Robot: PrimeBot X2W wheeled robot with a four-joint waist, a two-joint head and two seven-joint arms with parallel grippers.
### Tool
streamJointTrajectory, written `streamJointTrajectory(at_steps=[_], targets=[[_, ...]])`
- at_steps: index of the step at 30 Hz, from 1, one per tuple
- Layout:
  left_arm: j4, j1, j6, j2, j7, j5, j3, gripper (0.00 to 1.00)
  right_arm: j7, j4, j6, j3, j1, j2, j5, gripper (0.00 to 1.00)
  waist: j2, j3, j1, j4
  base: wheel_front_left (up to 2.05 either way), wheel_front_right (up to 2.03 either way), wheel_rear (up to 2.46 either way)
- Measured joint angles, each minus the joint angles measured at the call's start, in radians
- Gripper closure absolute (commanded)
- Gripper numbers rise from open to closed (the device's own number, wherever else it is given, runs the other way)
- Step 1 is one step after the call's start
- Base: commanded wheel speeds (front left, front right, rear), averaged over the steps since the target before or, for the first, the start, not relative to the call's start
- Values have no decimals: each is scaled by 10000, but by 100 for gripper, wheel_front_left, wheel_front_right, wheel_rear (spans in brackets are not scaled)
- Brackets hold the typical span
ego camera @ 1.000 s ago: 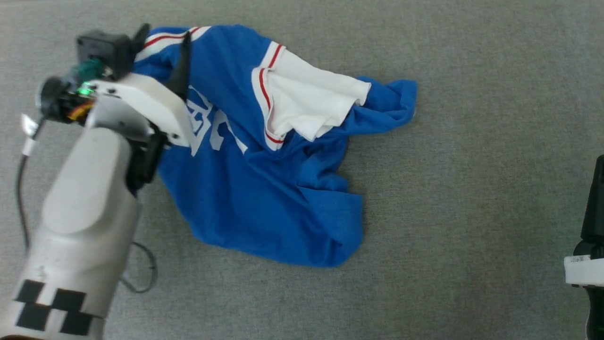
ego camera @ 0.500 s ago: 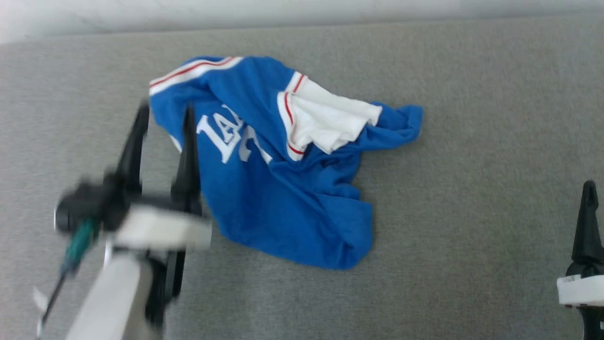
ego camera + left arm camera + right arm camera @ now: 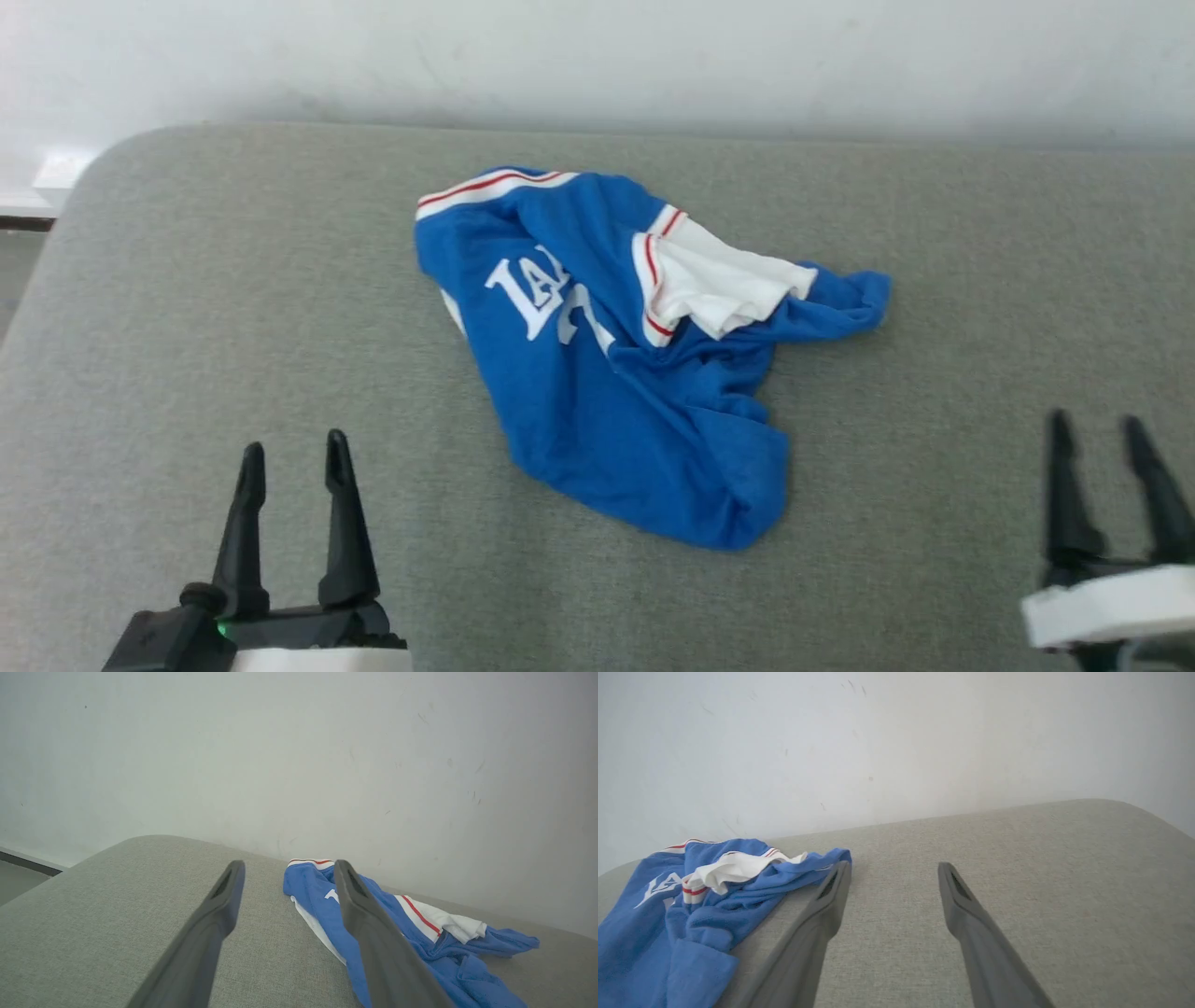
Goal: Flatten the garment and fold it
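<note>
place: bare indoor test space, lab-like; exact kind unclear
worktop: grey woven cover, rounded corners, beneath left hand and right hand
wall: plain white, scuffed, ahead of both hands
skirting: dark strip, left of left hand, above grey floor

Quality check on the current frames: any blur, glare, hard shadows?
Head view: sharp except for the motion-blurred right gripper, even diffuse light, no glare; lettering on the garment partly legible. Left wrist view: left gripper goes soft near the lens, with wide-angle stretch. Right wrist view: right gripper equally soft, garment crisp, soft shadows in its folds.
</note>
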Motion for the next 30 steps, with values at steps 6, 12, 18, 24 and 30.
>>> streamJointTrajectory(at_steps=[6, 12, 18, 24, 30], targets=[[71, -76, -646, -251, 0, 426, 111, 0, 1883, -343, 0, 2107, -1009, -6, -539, 0, 0, -71, 1, 315, 0, 0, 0], [173, -392, -995, -407, 0, 848, 188, 0, 4807, 508, 0, 3662, -2467, 17, -1110, 0, 0, 187, 3, 495, 0, 0, 0], [359, -476, -1083, -499, 0, 848, 280, 0, 6305, 1923, 2, 4734, -3483, -13, -1674, 0, 0, 415, 4, 835, 0, 0, 0], [566, -679, -1162, -560, 0, 846, 217, 0, 6784, 3442, 2, 4978, -4165, -56, -2546, 0, 0, 528, 3, 1115, 0, 0, 0], [708, -858, -1177, -570, 0, 844, 146, 0, 6690, 3632, 0, 5225, -4580, -38, -1471, 100, 0, 521, 3, 1105, 0, 0, 0]])
